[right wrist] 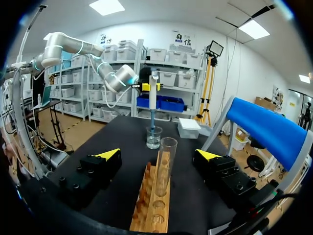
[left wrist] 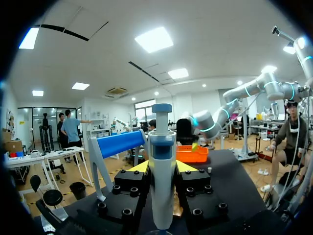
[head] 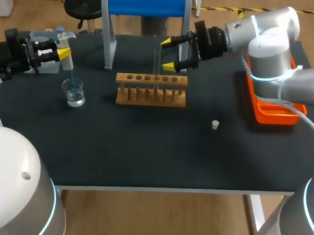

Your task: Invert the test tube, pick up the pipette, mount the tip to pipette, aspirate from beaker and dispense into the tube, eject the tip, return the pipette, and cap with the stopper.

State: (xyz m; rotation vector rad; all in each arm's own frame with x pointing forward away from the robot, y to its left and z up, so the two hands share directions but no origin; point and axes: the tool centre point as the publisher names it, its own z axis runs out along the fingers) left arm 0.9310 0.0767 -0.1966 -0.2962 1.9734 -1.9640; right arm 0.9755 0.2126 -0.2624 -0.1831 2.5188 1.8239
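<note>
The left pincer [head: 63, 52] is gripping the pipette [head: 67, 40], its tip dipping in the beaker [head: 74, 93]; lifting askew could topple it. The right pincer [head: 169, 54] is gaping wide around the test tube [head: 157, 70].

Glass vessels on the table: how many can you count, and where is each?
2. The beaker stands at the left, the tip of the pipette reaching into it; the test tube stands upright in the wooden rack near the middle.
</note>
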